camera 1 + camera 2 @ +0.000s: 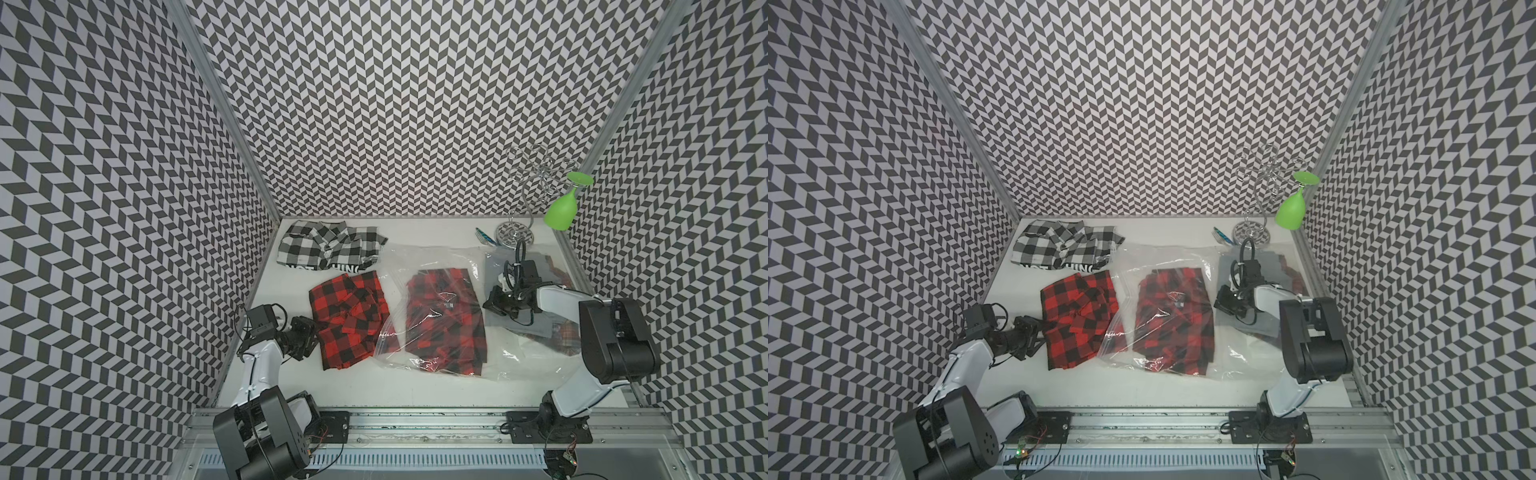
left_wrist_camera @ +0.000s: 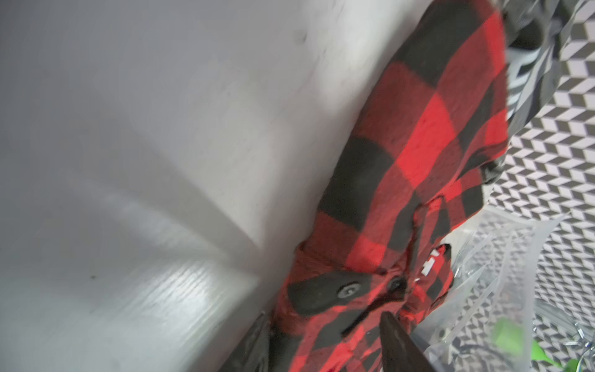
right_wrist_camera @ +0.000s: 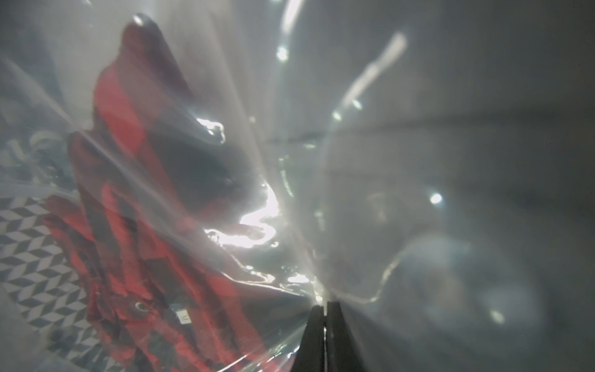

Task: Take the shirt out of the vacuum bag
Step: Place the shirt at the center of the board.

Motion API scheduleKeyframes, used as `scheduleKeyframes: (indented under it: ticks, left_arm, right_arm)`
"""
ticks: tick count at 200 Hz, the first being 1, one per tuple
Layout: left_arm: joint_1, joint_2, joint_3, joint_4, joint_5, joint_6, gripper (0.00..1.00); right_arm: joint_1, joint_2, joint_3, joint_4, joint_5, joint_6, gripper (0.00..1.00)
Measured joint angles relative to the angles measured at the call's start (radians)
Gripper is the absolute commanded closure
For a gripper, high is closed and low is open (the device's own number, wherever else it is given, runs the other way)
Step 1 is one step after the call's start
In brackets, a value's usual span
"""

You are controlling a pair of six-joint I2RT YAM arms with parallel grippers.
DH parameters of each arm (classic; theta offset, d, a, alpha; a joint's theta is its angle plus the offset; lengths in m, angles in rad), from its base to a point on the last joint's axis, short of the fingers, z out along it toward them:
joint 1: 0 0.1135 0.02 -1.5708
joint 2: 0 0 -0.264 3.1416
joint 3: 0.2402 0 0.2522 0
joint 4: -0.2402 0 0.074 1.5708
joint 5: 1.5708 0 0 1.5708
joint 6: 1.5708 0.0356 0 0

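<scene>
I'm looking down on the white worktop (image 1: 415, 386). The biggest thing on it is the vacuum bag (image 1: 432, 257), lying flat and crinkled right of centre, with a folded red plaid shirt (image 1: 444, 320) inside it. Just to its left lies a loose red plaid shirt (image 1: 349, 320), out of the plastic, and the bag's near-left corner overlaps its edge. Behind that one, near the back wall, there's a black-and-white plaid shirt (image 1: 328, 245).

My left hand (image 1: 311, 334) sits at the loose shirt's left edge. The wrist view shows its fingers spread with red cloth lying between them. My right hand (image 1: 492, 305) is at the bag's right side, fingers pressed together and pinching the clear film.

In the far right corner stands a wire rack (image 1: 515, 235), and a green glass (image 1: 559, 212) hangs from it upside down.
</scene>
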Motion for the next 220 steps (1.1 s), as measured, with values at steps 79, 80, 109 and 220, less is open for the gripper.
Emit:
scheduleKeyframes:
  ticks: [79, 80, 109, 220]
  left_arm:
    - [-0.278, 0.191, 0.476, -0.031, -0.114, 0.164, 0.27]
    - [-0.283, 0.196, 0.483, -0.031, -0.116, 0.169, 0.27]
    - [-0.432, 0.402, 0.697, -0.08, -0.215, 0.329, 0.28]
    - [-0.666, 0.797, 0.922, -0.265, -0.534, 0.59, 0.34]
  right_arm:
    - [0.0, -0.007, 0.039, -0.041, -0.019, -0.019, 0.62]
    - [0.0, -0.007, 0.039, -0.041, -0.02, -0.02, 0.61]
    - [0.0, -0.011, 0.039, -0.042, -0.035, -0.034, 0.55]
    - [-0.005, -0.047, 0.041, -0.067, -0.042, -0.072, 0.51]
